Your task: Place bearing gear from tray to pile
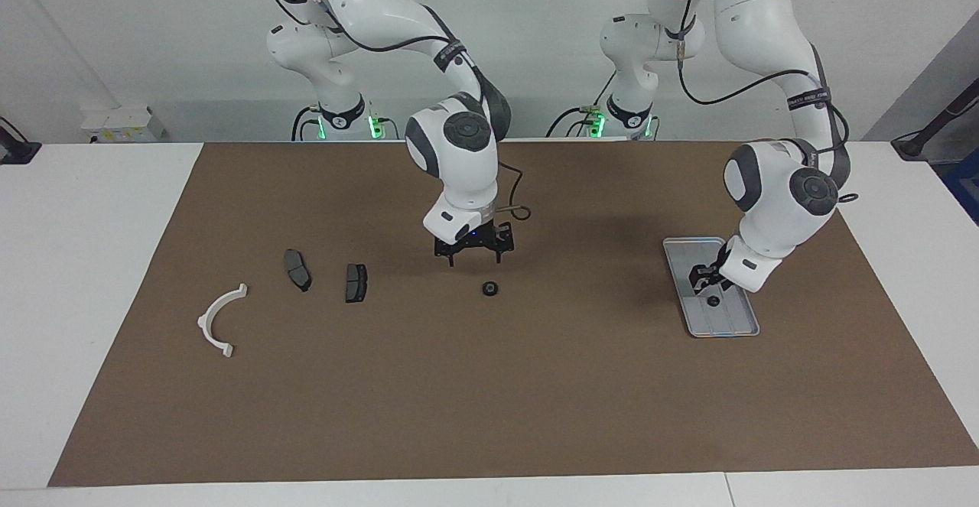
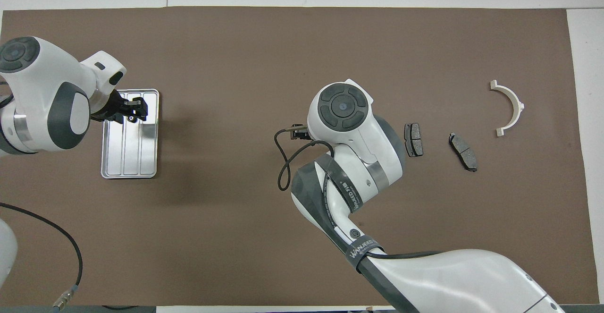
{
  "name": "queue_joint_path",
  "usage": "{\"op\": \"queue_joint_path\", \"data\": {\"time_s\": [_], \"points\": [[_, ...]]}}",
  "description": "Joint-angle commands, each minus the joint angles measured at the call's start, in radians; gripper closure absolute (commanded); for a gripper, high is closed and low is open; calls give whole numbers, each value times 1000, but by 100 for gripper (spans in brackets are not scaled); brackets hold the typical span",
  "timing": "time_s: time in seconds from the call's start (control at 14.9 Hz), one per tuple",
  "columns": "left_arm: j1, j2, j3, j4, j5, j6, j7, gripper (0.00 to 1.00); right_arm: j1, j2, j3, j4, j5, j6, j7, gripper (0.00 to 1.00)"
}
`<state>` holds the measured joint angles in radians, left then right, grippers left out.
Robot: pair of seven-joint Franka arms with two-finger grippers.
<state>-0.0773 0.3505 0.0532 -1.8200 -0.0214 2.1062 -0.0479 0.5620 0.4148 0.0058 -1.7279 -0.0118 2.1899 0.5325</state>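
On the brown mat on the table, on the side of the right arm away from the left arm: a white semicircular bracket and two dark brake-pad pieces make up the pile. Beside them the right claw hangs with fingers spread wide and empty, above a small dark bearing gear that lies on the mat. At the left arm's end, the left claw dips into the tray, its fingers partly closed around nothing visible. A second bearing gear sits on the tray floor just below the fingertips, so the left arm is plainly nearer and likely needs only a short drop to grasp it.
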Motion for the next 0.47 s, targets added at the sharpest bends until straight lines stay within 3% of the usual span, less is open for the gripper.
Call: {"op": "queue_joint_path", "data": {"time_s": [0.0,0.4], "points": [[40,-30,-6,-41,15,52,37,37,6,30,0,-6,7,51,-6,0],[39,-27,-6,-91,15,149,20,38,4,56,0,2,9,88,-9,0]]}}
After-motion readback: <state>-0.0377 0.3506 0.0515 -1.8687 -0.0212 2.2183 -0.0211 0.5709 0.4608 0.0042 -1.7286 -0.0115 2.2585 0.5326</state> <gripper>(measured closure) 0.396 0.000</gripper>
